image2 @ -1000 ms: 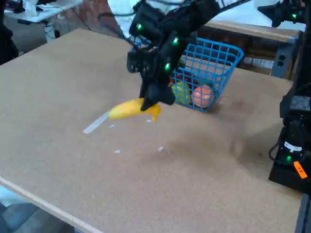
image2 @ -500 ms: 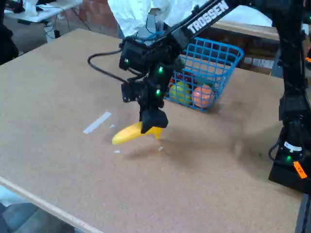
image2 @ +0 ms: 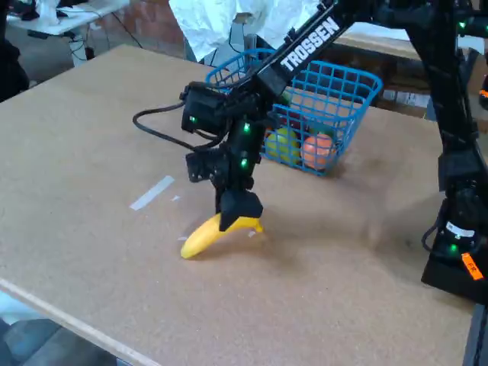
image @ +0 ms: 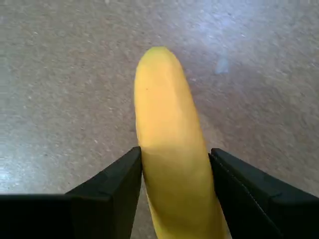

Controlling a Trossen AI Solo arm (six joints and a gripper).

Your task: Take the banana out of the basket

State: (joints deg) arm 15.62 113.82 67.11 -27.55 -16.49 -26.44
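Observation:
The yellow banana (image2: pixel 210 235) is outside the blue wire basket (image2: pixel 335 99), down at the brown tabletop in front of it. My gripper (image2: pixel 239 218) is shut on the banana's middle; its free tip points to the lower left and looks to touch the table. In the wrist view the banana (image: pixel 169 144) runs up between the two black fingers (image: pixel 112 186), which press its sides, with my gripper (image: pixel 175 189) closed around it. The basket stands behind the arm at upper right.
Inside the basket lie a round yellow-green fruit (image2: pixel 280 145) and a round orange fruit (image2: pixel 318 151). A strip of white tape (image2: pixel 152 192) lies on the table left of the banana. The arm's base (image2: pixel 457 229) stands at the right edge.
The arm has lowered the banana almost straight down until it is at the tabletop. The grip stays shut.

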